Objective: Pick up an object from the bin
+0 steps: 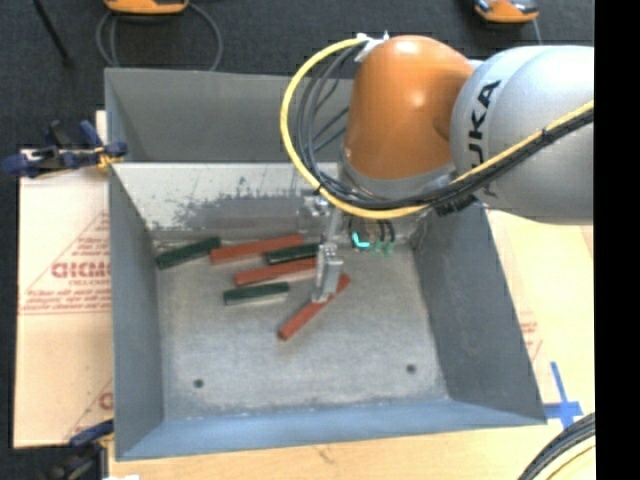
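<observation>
Grey bin (pixel 300 368), gripper (pixel 326 286) over red stick (pixel 303 320)

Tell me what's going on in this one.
The KUKA arm reaches into the grey bin from the right. Its gripper is down among a loose cluster of red and green sticks near the bin's middle. It sits at the upper end of a slanted red stick, with a short green stick just to its left. The sticks all lie on the bin floor, and nothing looks lifted yet.
</observation>
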`<state>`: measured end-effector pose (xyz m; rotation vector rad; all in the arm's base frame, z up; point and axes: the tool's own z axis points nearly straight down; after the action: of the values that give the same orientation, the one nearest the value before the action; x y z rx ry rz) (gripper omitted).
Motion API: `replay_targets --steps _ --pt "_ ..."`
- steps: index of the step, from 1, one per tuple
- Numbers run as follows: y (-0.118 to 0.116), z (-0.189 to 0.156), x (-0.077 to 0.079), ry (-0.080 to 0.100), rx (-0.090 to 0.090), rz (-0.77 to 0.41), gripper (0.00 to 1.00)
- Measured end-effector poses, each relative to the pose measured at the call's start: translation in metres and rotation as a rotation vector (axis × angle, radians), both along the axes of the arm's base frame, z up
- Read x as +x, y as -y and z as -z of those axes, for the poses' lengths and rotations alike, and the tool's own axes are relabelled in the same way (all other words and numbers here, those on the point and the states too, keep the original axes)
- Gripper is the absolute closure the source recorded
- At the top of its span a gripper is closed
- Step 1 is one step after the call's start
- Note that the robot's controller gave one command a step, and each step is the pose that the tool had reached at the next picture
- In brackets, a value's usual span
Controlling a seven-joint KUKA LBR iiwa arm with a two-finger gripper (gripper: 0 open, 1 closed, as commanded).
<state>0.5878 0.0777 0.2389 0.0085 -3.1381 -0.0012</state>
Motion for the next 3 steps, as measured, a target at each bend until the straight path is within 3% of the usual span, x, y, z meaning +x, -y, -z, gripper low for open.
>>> replay_targets --steps 1,2,3 --pt "0.038 0.117 -0.067 -0.001 -0.001 -0.306 0.00" --pt "0.048 0.167 -0.013 0.013 0.000 -0.462 0.00" --pt "0.048 0.167 -0.013 0.011 0.001 -0.458 1.00"
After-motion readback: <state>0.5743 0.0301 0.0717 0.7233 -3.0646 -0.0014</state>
